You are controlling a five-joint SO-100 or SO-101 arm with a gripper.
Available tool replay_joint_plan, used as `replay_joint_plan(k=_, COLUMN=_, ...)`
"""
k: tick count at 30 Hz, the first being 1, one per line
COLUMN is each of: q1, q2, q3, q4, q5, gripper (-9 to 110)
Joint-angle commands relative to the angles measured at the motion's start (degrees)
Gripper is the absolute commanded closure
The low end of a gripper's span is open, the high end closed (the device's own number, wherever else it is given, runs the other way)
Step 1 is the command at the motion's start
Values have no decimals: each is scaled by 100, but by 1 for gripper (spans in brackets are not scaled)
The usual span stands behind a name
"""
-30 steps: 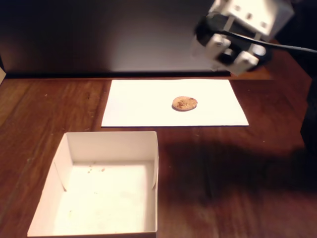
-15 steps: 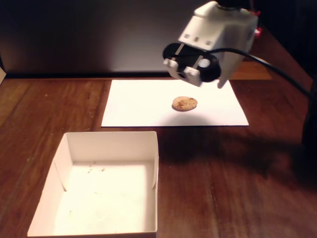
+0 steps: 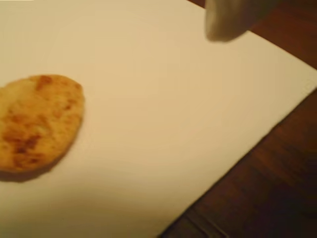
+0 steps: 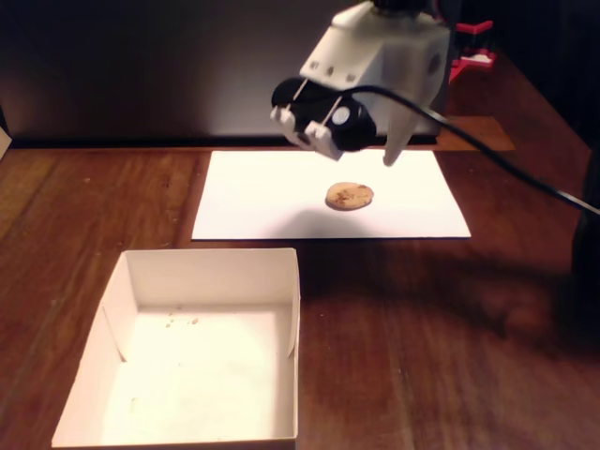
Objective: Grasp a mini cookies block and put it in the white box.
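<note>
The mini cookies block [image 4: 350, 195] is a small round tan cookie lying flat on a white paper sheet [image 4: 272, 192]. My gripper [image 4: 386, 157] hangs just above and slightly right of it, apart from it, holding nothing. One white fingertip [image 4: 389, 155] points down; the other is hidden behind the white housing. In the wrist view the cookie [image 3: 37, 121] fills the left edge and one blurred fingertip [image 3: 225, 22] shows at the top. The white box [image 4: 214, 262] stands at the front left, holding only crumbs.
The sheet [image 3: 173, 124] ends at a diagonal edge, with dark wooden table [image 4: 450, 328] beyond it. A black cable [image 4: 497, 159] trails from the arm to the right. A red clamp [image 4: 472, 47] sits at the back right before a dark wall.
The arm has swung from the upper right toward the left and down, and now hovers close over the cookie. Cookie, sheet and box have not moved.
</note>
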Motion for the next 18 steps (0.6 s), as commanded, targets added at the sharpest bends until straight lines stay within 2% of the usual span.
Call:
replay_joint_plan(k=1, q1=185, q2=-26, q3=-747, q4=-88, q5=158, gripper=70)
replay_joint_plan(k=18, q1=650, q2=-967, q3=-976, q4=-299, q5=105, gripper=66)
